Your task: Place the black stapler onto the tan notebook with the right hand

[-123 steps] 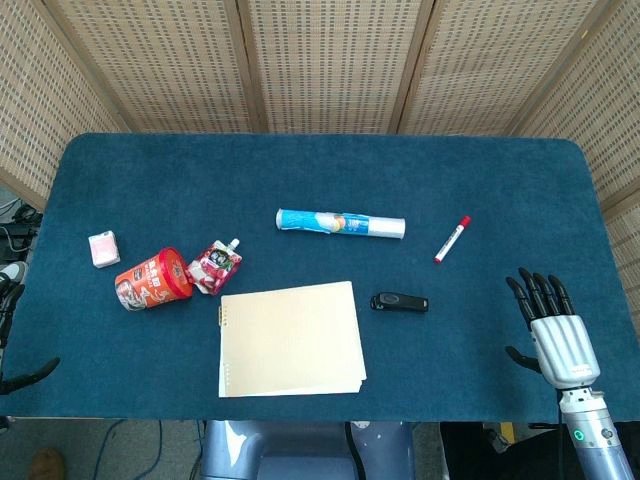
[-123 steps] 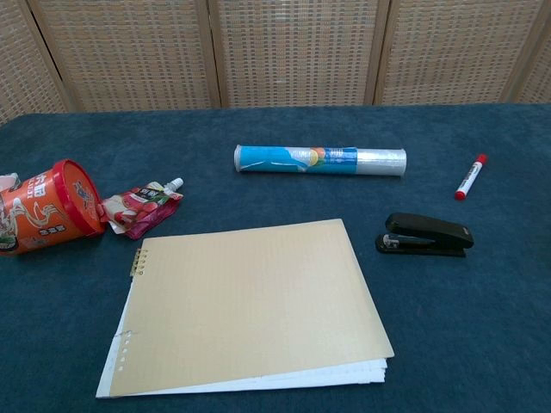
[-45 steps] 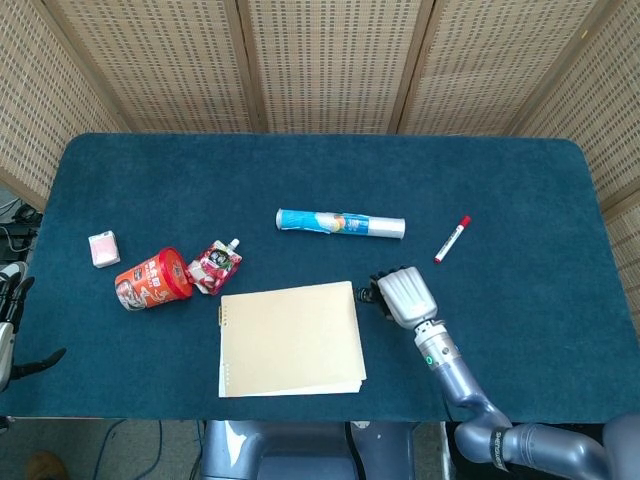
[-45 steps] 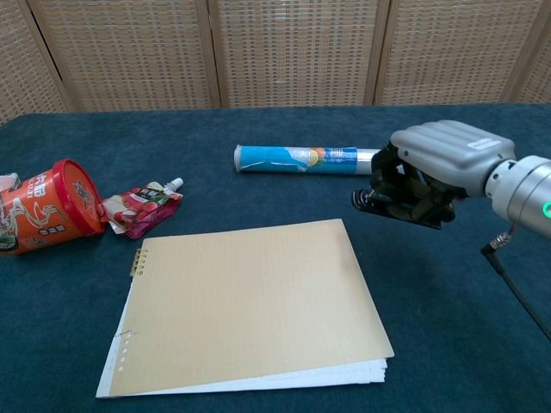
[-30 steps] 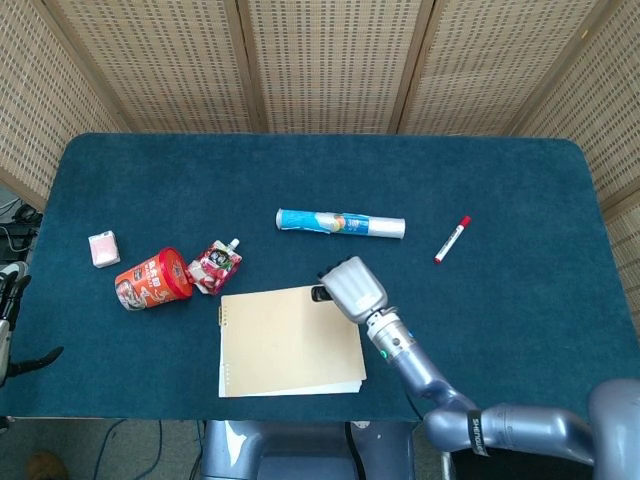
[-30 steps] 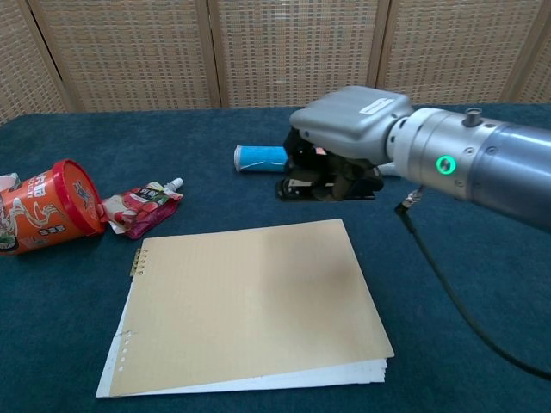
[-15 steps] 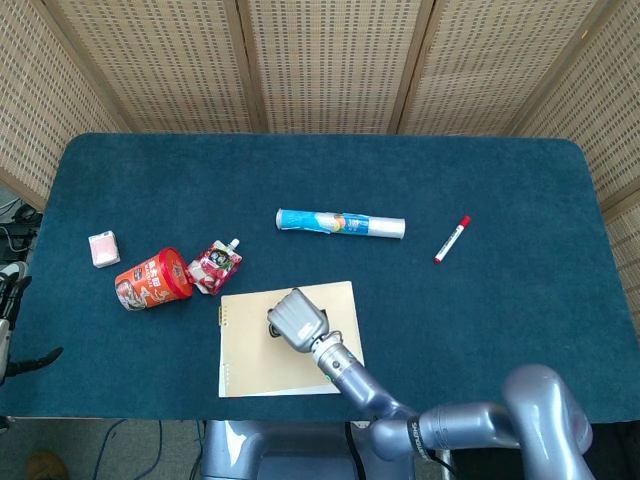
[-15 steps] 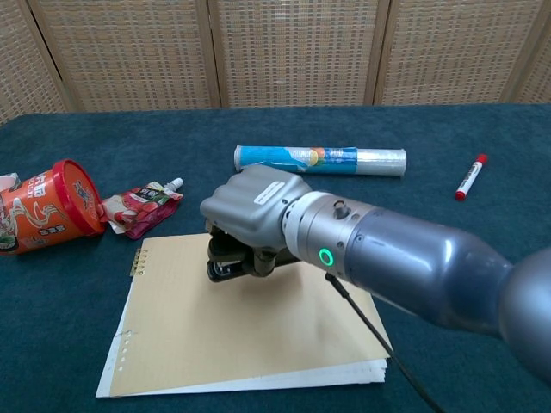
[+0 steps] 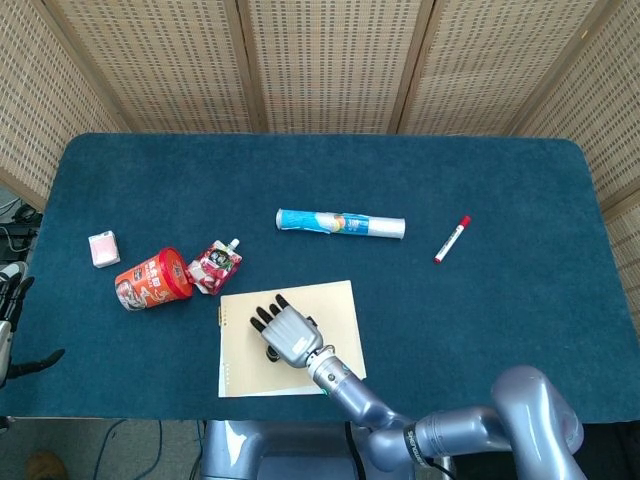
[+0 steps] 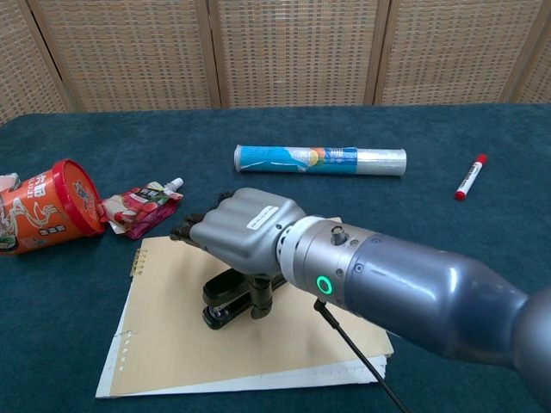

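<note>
Blue tabletop (image 9: 500, 330) fills the scene, wicker screens behind it.

Right arm reaches in from the near edge, grey and bulky in the chest view. Its robot hand (image 10: 245, 228) is spread over the tan notebook (image 10: 172, 344), fingers (image 10: 191, 231) extended and apart, palm down, holding nothing. In the head view the same right robot hand (image 9: 283, 330) sits over the middle of the tan notebook (image 9: 240, 370).

Tan notebook lies flat near the front edge, ring holes along its left side, white pages showing under the cover.

Black stapler (image 10: 232, 303) rests on the notebook cover, directly beneath the robot hand; the thumb hangs down beside its near side, but contact is hard to judge. From the head view only a dark sliver of it shows at the hand's edge.

Blue-and-clear roll (image 9: 340, 223) lies behind the notebook, well apart. Red cup (image 9: 152, 279) lies on its side to the left, red snack pouch (image 9: 215, 266) just beside it. Red marker (image 9: 452, 239) off to the right. Small pink packet (image 9: 103, 248) far left.

Left robot hand (image 9: 12, 335) barely shows at the left edge of the head view; it is open.
</note>
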Robot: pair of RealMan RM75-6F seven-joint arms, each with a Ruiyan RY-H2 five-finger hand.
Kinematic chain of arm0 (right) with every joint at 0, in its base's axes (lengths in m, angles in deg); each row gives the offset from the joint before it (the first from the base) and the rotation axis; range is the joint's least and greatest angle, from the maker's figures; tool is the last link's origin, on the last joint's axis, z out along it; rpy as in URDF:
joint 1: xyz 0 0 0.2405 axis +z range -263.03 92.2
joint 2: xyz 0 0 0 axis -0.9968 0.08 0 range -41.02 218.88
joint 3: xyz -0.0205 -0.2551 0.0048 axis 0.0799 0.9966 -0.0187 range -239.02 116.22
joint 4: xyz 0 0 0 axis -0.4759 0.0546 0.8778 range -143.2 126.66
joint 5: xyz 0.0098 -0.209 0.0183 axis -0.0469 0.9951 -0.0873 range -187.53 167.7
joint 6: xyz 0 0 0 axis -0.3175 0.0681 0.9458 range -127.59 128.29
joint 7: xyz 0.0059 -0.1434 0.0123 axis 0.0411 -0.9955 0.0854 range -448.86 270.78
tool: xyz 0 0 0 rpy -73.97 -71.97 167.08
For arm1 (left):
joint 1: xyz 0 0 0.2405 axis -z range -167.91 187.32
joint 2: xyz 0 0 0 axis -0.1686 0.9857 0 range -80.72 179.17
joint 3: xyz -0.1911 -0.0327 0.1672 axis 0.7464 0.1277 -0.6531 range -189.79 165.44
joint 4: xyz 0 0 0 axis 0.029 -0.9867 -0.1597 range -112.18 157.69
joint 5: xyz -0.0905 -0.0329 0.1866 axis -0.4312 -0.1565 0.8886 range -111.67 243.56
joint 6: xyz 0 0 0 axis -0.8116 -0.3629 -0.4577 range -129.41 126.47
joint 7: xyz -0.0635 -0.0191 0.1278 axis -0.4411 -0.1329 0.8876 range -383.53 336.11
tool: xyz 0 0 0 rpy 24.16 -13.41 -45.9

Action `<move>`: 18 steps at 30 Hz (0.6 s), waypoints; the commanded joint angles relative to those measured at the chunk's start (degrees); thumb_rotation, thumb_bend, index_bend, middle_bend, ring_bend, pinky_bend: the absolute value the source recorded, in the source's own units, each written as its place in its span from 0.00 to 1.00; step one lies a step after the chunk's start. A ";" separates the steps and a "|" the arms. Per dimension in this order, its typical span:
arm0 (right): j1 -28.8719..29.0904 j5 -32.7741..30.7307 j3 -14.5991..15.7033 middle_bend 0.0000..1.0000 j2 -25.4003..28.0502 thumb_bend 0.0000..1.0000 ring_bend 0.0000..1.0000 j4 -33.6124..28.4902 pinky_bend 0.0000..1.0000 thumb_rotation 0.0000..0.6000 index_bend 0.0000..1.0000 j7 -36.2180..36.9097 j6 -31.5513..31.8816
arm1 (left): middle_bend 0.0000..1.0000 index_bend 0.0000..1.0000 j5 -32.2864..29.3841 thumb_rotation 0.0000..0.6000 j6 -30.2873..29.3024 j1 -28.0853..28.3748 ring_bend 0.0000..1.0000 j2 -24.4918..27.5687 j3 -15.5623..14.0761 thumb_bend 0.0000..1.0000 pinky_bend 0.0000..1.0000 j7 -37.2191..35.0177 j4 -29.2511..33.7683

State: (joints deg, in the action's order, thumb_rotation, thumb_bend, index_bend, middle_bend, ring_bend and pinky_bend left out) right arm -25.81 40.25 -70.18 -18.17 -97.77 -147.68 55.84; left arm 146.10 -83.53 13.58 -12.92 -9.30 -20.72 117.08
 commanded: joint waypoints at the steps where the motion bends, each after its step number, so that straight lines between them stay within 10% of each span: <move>1: -0.84 1.56 0.39 0.00 2.80 0.00 0.02 -3.58 0.01 1.00 0.00 1.21 1.26 | 0.00 0.00 0.27 1.00 -0.05 0.00 0.00 0.04 -0.13 0.00 0.00 0.03 0.09; 11: -7.98 13.99 6.86 0.00 19.86 0.00 0.00 -14.65 0.00 1.00 0.00 4.42 10.70 | 0.00 0.00 2.81 1.00 -2.47 -0.94 0.00 0.64 -0.87 0.00 0.00 -0.80 0.85; 18: -19.03 35.77 15.47 0.00 33.13 0.00 0.00 -2.50 0.00 1.00 0.00 24.49 25.61 | 0.00 0.00 6.43 1.00 -6.34 -2.62 0.00 0.67 -2.00 0.00 0.00 -1.36 1.28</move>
State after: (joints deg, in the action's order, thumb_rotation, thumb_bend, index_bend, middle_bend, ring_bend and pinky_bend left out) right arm -36.97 63.98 -60.64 7.48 -108.60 -137.28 70.45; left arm 151.37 -88.69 11.63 -12.14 -10.77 -22.00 118.14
